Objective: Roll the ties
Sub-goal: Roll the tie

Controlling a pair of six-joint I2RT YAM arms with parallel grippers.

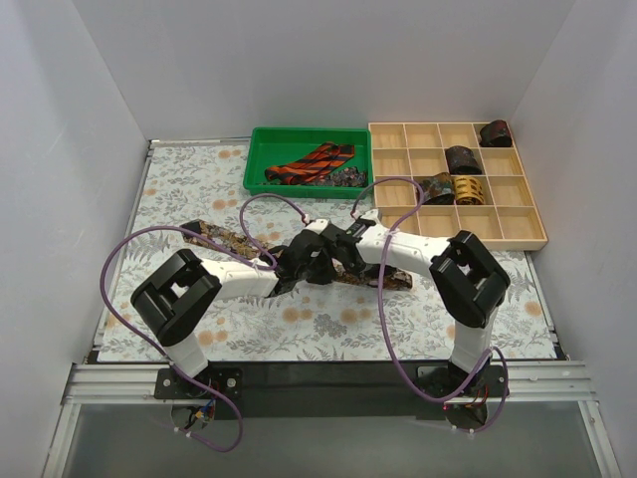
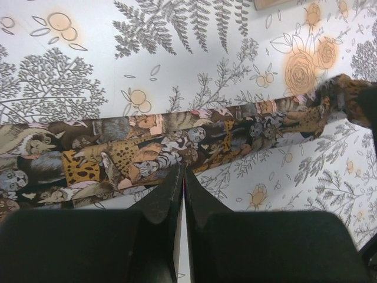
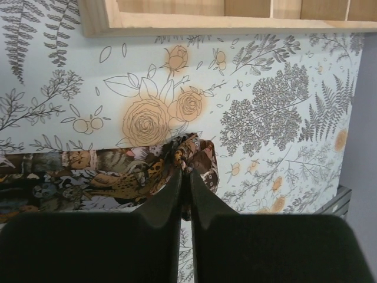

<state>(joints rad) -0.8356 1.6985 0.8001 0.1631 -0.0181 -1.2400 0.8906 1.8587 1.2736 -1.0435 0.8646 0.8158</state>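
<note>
Tie (image 1: 221,235) lies stretched across the tablecloth (image 1: 328,324), right gripper (image 3: 184,177) pinches its bunched end, left gripper (image 2: 181,177) is pressed together at its near edge, so a shallow pinch could let the fold slip and the roll go crooked

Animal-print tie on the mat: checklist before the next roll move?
1. End pinched: ok, the right gripper is shut on the bunched tip of the animal-print tie.
2. Mid-tie hold: cannot tell, the left gripper is shut at the tie's near edge.
3. Remaining length flat and straight: ok.
4. Free compartments in the wooden organizer: ok, several.
5. Tie free of the purple cable: cannot tell, it passes by the tie's right end in the top view.
</note>
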